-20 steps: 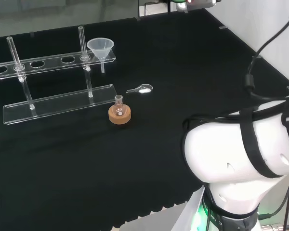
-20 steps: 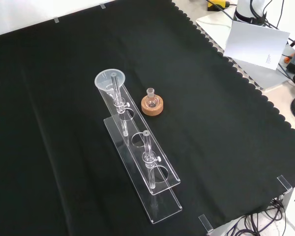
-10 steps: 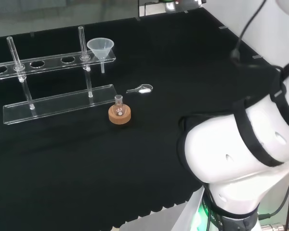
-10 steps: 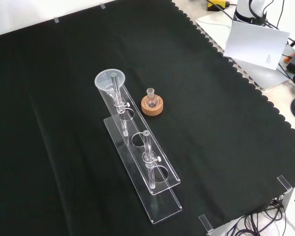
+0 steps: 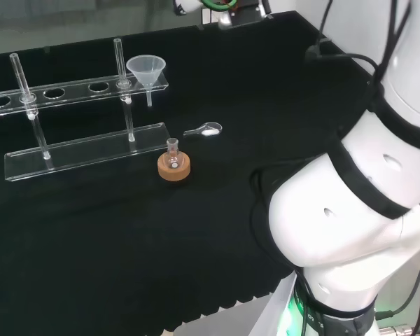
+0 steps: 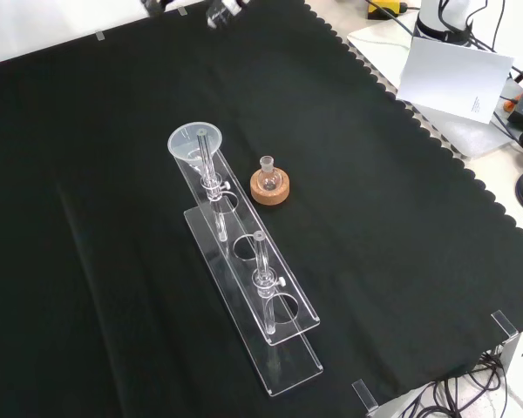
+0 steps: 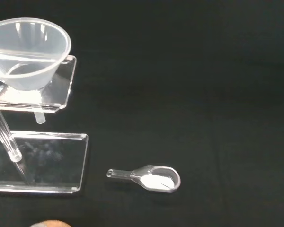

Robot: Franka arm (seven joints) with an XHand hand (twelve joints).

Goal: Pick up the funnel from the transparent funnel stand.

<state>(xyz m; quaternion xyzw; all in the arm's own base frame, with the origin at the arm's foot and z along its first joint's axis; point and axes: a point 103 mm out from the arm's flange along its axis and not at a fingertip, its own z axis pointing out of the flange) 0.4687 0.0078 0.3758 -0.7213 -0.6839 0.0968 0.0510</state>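
Observation:
The clear funnel (image 5: 146,70) sits in the end hole of the transparent stand (image 5: 84,150), its stem hanging below the top plate. In the front view the funnel (image 6: 194,143) is at the far end of the stand (image 6: 270,348). The wrist view shows the funnel (image 7: 23,52) close up, resting in the stand's top plate (image 7: 61,90). A blurred bit of the hand (image 6: 220,12) enters at the front view's top edge, well away from the funnel. How the hand is held cannot be made out.
A small flask on a cork ring (image 5: 173,164) stands beside the stand's base. A little clear scoop with white powder (image 7: 151,177) lies near it on the cloth. Two upright rods (image 6: 261,270) rise from the stand. The arm's white links (image 5: 350,210) fill the head view's right.
The arm's links have swung up and over at the head view's right. A part of the hand has come in at the front view's top edge. The ware has not moved.

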